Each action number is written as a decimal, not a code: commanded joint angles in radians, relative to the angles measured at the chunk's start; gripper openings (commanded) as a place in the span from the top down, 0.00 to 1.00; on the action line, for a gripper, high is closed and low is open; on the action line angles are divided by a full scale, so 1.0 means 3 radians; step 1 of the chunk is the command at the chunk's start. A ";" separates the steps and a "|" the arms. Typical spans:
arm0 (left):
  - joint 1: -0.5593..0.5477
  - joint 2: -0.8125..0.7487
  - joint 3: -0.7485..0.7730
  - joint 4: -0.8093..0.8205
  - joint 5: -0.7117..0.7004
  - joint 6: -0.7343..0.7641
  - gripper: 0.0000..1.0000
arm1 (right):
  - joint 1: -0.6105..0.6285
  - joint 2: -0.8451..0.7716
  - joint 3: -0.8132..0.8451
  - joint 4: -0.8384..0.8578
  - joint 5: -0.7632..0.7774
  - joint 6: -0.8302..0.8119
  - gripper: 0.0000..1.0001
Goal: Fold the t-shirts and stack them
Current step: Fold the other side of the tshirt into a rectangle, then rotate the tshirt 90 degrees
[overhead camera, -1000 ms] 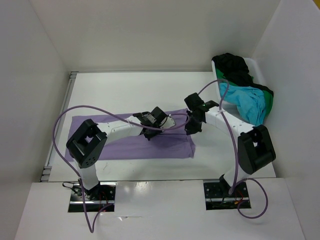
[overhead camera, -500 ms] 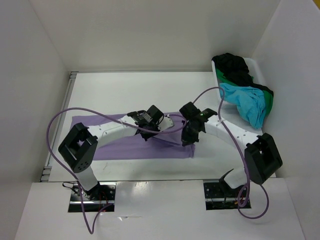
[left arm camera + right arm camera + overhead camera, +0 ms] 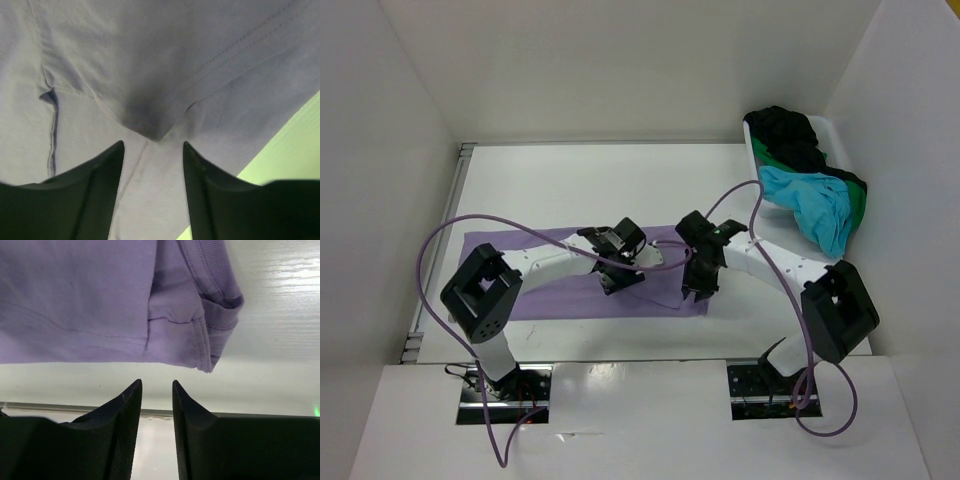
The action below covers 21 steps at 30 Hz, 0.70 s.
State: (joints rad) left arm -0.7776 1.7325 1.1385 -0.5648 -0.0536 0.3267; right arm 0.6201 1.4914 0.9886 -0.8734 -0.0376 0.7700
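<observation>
Lavender shirt (image 3: 565, 300) laid flat on table (image 3: 570, 180), middle hidden under both arms. Green shirt (image 3: 860, 205) mostly buried under turquoise shirt (image 3: 810, 205) and black shirt (image 3: 785, 130), all heaped in white bin (image 3: 823, 127) at right. Four shirts counted, one bin. Left gripper (image 3: 152, 145) spread over cloth, nothing pinched. Right gripper (image 3: 157, 382) narrowly parted at shirt's near right corner, empty.

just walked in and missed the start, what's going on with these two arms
Two robot arms are folding t-shirts. The lavender shirt lies on the table folded into a long strip; the left claw and right claw hover over it, both open, holding nothing. The black shirt, turquoise shirt and green shirt sit bunched in the white bin at far right, not yet folded.
</observation>
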 commanded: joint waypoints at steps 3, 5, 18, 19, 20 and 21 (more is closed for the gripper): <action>0.0020 -0.0160 0.0050 -0.0142 0.0061 0.0046 0.36 | 0.0060 -0.0282 0.0003 -0.0182 0.0288 0.0271 0.55; 0.0158 -0.0374 0.0086 -0.0142 0.0025 0.0046 0.34 | 0.0060 -0.0369 -0.0033 -0.0147 0.0371 0.0460 0.45; 0.2978 -0.0570 0.0055 0.0400 -0.0507 0.0307 0.21 | -0.0287 -0.0262 -0.0667 0.0411 0.0146 0.0777 0.34; 0.3133 -0.0387 0.0146 0.0400 -0.0441 0.0307 0.21 | -0.0333 -0.0262 -0.0667 0.0497 0.0146 0.0742 0.34; 0.3276 -0.0294 0.0213 0.0400 -0.0389 0.0271 0.19 | -0.0364 -0.0216 -0.0703 0.0533 0.0146 0.0742 0.34; 0.3525 -0.0202 0.0280 0.0400 -0.0328 0.0231 0.19 | -0.0415 -0.0216 -0.0703 0.0569 0.0115 0.0706 0.34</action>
State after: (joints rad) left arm 0.1814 1.5948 1.1900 -0.4480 -0.1852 0.3897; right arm 0.5274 1.4170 0.7841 -0.7849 -0.0006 0.9756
